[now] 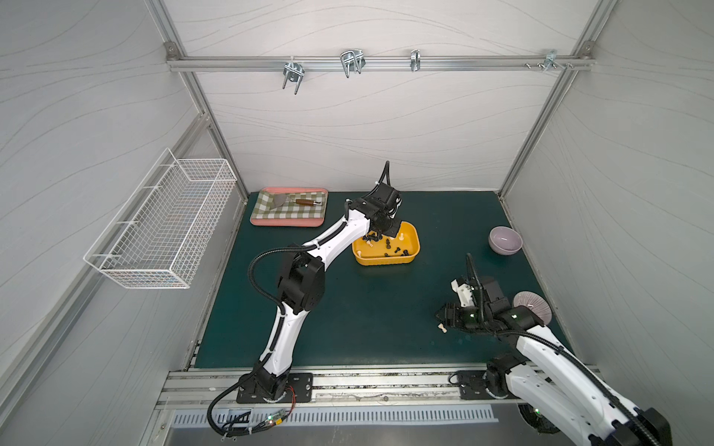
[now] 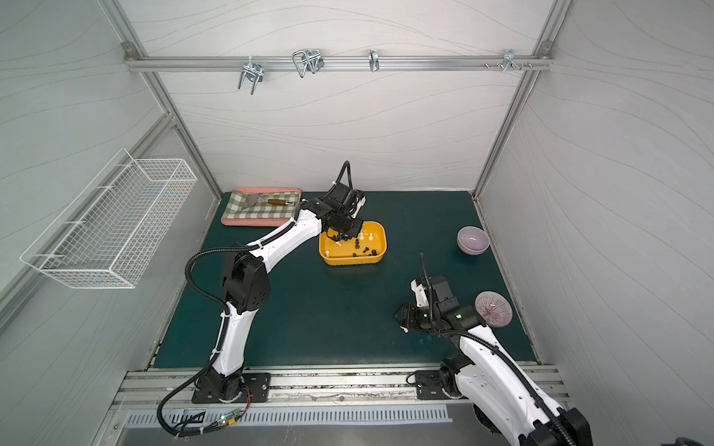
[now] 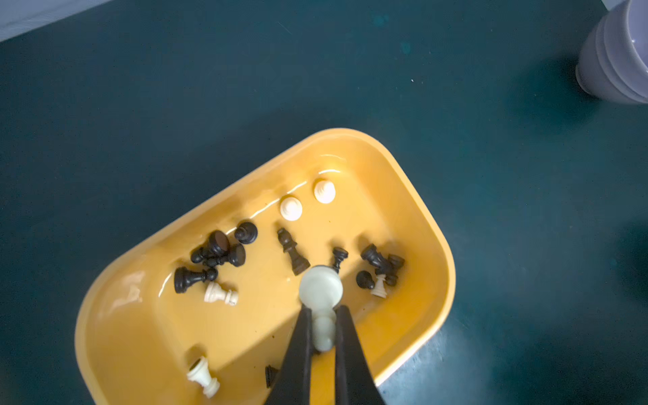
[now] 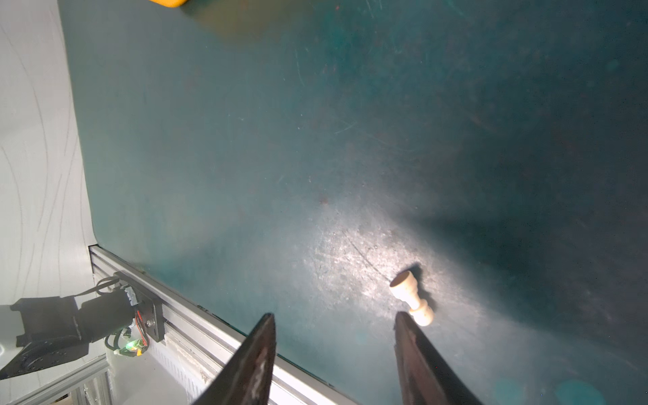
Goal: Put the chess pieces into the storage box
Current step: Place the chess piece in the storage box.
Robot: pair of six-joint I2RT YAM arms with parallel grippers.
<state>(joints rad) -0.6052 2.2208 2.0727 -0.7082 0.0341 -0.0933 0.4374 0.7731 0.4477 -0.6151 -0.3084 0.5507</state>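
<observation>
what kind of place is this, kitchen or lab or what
Probably a robot test cell, not a home: the left arm and right arm are bolted to a front rail, and white panels on an aluminium frame box in the green mat.

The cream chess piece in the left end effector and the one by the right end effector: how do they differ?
The held piece is clamped in the shut left end effector; the loose piece is ungripped, beside the open right end effector. The held piece hangs over the storage box; the loose piece lies on its side on the green mat. Both are cream pawn shapes.
</observation>
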